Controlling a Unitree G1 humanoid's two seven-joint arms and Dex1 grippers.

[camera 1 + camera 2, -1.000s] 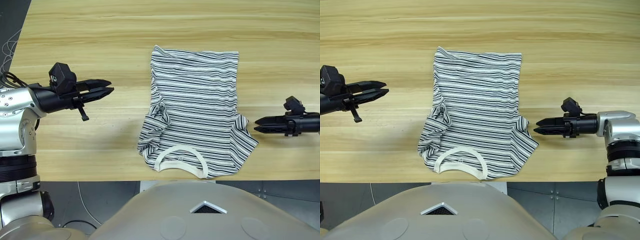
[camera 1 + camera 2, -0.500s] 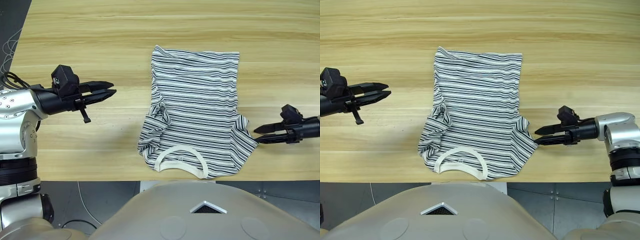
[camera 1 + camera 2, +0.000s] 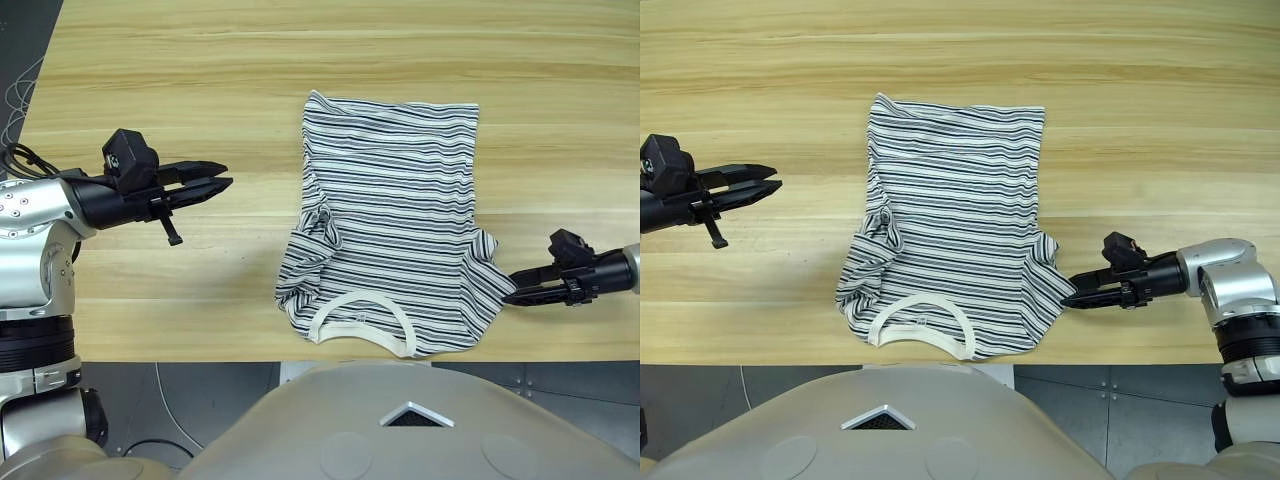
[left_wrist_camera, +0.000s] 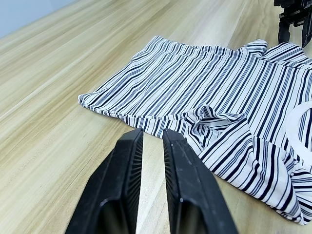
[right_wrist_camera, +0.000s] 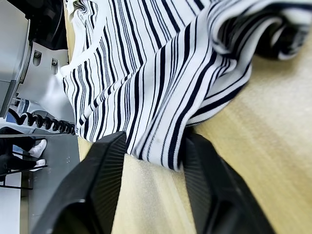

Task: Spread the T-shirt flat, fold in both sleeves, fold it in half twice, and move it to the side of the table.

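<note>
On the light wooden counter (image 3: pixel 200 60), near its front edge and about midway across, lies the black-and-white striped T-shirt (image 3: pixel 395 220). Its white collar (image 3: pixel 360 320) points toward the robot and its straight hem (image 3: pixel 395 105) lies toward the far side. The body is mostly spread out, with shallow wrinkles. The sleeve on the robot's left (image 3: pixel 320 225) is bunched and turned in over the body, making a small crumpled knot of cloth. The sleeve on the robot's right (image 3: pixel 490 265) sticks out a little past the side seam, and its edge lies loosely rumpled on the wood.

At that outer sleeve edge sits the right gripper (image 3: pixel 1072 298), low over the counter and pointing in at the shirt from the right. Its fingers (image 5: pixel 105 175) are apart, and the right wrist view shows the striped sleeve edge lying between them, the cloth touching or nearly touching the inner face of one finger. They are not pressed together on the fabric.

The left gripper (image 3: pixel 224 184) hangs above bare wood well to the left of the shirt, level with the upper body and pointing toward it. Its ribbed fingers (image 4: pixel 122 185) stand narrowly apart with a slim gap between them, and they hold nothing.
</note>
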